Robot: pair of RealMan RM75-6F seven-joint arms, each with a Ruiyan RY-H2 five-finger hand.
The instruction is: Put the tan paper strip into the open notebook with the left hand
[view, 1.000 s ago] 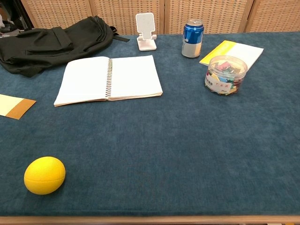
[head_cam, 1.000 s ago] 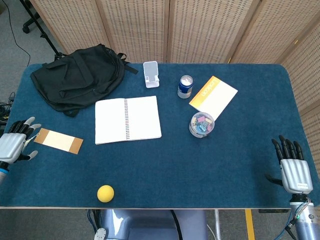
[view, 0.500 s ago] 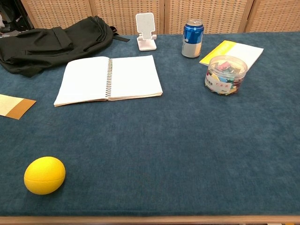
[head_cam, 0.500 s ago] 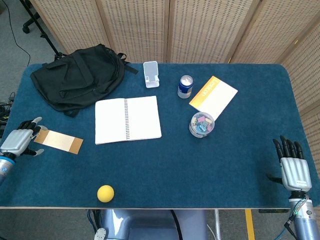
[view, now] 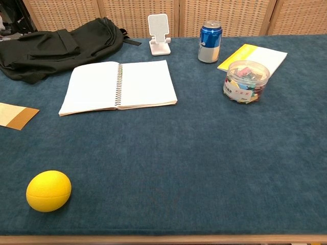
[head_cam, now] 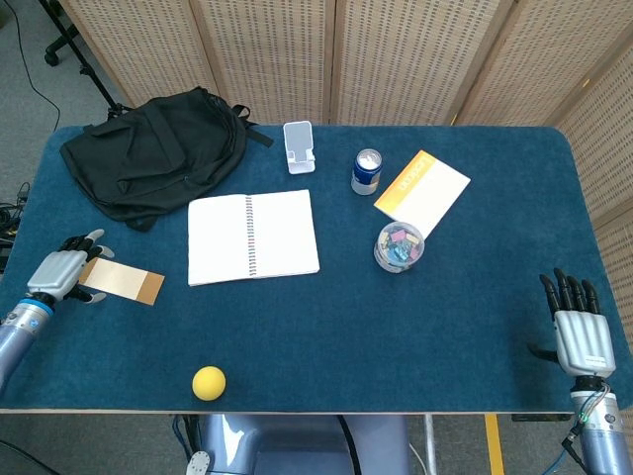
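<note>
1. Head view: the left hand (head_cam: 61, 270) lies at the left end of the paper strip (head_cam: 121, 283), fingertips over or touching it; whether it grips the strip cannot be told.
2. Strip: flat, thin rectangle, pale tan with a darker brown band at the end away from the hand, lying on the napped blue cloth of the table (head_cam: 396, 336).
3. Notebook (head_cam: 253, 237): spiral-bound, open, blank white pages, beyond the strip's far end.
4. Right hand (head_cam: 581, 336): empty, fingers straight and apart, resting well apart from all items.
</note>
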